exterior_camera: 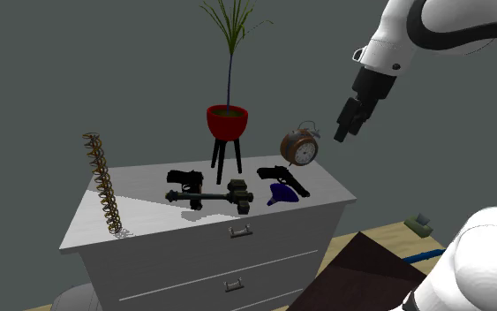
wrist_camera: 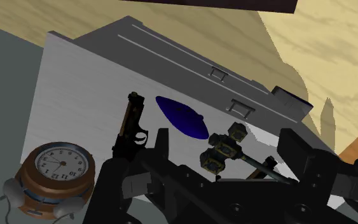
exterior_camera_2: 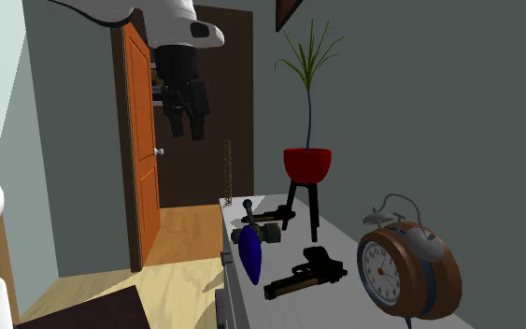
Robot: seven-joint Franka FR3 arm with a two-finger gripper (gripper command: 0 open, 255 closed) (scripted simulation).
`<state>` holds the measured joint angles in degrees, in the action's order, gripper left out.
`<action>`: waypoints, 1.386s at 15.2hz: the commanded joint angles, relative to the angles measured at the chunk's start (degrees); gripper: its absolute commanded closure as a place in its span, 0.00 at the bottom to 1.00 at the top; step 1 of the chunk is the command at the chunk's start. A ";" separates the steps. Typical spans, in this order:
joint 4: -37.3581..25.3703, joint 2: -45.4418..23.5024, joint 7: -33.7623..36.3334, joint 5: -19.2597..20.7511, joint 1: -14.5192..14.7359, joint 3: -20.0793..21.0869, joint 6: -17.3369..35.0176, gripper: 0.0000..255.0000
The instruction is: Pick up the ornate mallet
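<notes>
claw (exterior_camera: 345, 124) hangs in the air, high above the surface and well apart from everything on it, wide open and holding nothing. in the wrist view its fingers (wrist_camera: 161, 149) stand far apart, the mallet's head shows in the gap beyond them, untouched. ornate mallet (exterior_camera: 224, 196) lies flat on the white dresser surface (exterior_camera: 149, 221) near the front edge. in the shoulder view its dark handle runs toward 9 o'clock, blocky head at the 3 o'clock end. same view, from the mallet: black pistol (exterior_camera: 184, 179) close at 11 o'clock, blue funnel (exterior_camera: 280, 196) near the head at 3 o'clock, second pistol (exterior_camera: 283, 179) just past the funnel at 2 o'clock, alarm clock (exterior_camera: 299, 147) at 1 o'clock, red pot plant (exterior_camera: 227, 124) on a black stand at 12 o'clock, coiled spring (exterior_camera: 105, 185) well apart at 9 o'clock. claw sits at 2 o'clock of the mallet, up past the clock. second exterior view has an orange door (exterior_camera_2: 144, 159) behind the claw.
</notes>
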<state>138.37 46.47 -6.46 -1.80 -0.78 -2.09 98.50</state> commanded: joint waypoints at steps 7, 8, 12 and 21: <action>-1.20 -12.02 -9.66 -0.87 3.88 -2.69 9.77 0.00; -1.68 -14.15 -11.30 -1.15 4.56 -3.08 11.21 0.00; -4.36 -22.82 -17.97 -2.72 7.23 -4.36 16.29 0.00; -14.03 -42.33 -33.14 -8.08 12.18 -4.99 23.54 0.00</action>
<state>125.65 6.72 -37.95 -9.12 10.78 -7.32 121.06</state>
